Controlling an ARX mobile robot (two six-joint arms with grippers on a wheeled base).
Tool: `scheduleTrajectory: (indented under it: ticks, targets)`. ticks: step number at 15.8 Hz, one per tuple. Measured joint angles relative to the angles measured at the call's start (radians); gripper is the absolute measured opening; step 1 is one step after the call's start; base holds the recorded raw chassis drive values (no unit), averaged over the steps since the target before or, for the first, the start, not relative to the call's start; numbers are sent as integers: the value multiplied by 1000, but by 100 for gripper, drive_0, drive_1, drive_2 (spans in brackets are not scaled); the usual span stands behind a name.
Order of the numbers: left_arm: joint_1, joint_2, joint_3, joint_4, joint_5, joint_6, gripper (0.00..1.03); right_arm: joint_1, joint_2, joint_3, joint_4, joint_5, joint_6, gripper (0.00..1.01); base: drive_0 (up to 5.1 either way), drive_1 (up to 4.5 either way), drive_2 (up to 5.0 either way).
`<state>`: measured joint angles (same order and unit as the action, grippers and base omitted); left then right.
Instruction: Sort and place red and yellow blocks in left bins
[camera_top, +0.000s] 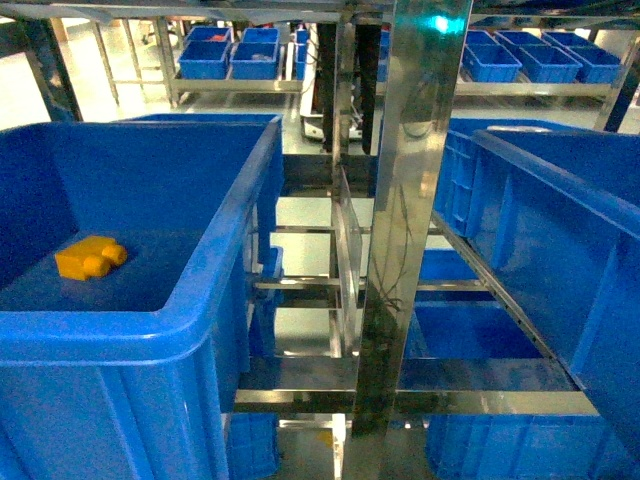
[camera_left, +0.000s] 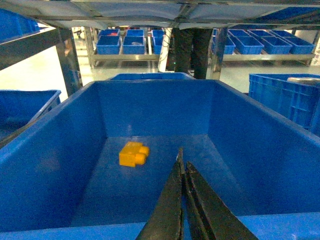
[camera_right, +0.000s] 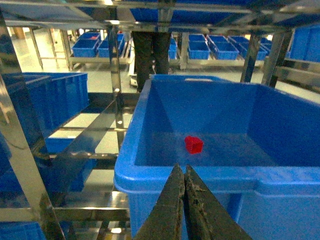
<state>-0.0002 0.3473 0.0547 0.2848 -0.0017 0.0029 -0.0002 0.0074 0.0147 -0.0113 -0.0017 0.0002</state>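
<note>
An orange-yellow block (camera_top: 90, 258) (camera_left: 133, 153) lies on the floor of the big blue left bin (camera_top: 235, 225) (camera_left: 155, 107). My left gripper (camera_left: 183, 159) hangs shut and empty above that bin's near rim, to the right of the block and nearer than it. A red block (camera_right: 193, 144) rests on the floor of another large blue crate (camera_right: 137, 177) (camera_top: 540, 200), which stands on the right in the head view. Just in front of that crate's near rim my right gripper (camera_right: 183, 167) is shut, holding nothing. Neither gripper shows in the head view.
A shiny steel post (camera_top: 410, 200) and shelf rails (camera_top: 330, 400) stand between the two crates, with further blue crates (camera_top: 470, 330) on a lower level. Small blue crates (camera_top: 230, 55) fill the far shelves. A person's dark legs (camera_right: 150, 55) stand behind.
</note>
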Motion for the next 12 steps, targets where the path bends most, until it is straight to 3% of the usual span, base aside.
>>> scheduleTrajectory:
  ticks: [7, 8, 10, 11, 12]
  targets:
    - [0, -123, -40, -60, 1, 0, 2, 0, -2, 0, 6, 2, 0, 2, 0, 0, 0]
    - [0, -135, -40, -69, 1, -2, 7, 0, -2, 0, 6, 2, 0, 5, 0, 0, 0]
    - [0, -138, -40, -68, 1, -2, 30, 0, -2, 0, 6, 2, 0, 28, 0, 0, 0]
    - [0, -138, -40, -68, 1, -2, 54, 0, -2, 0, 6, 2, 0, 52, 0, 0, 0]
    - [0, -138, -40, -68, 1, -2, 90, 0, -2, 0, 6, 2, 0, 88, 0, 0, 0]
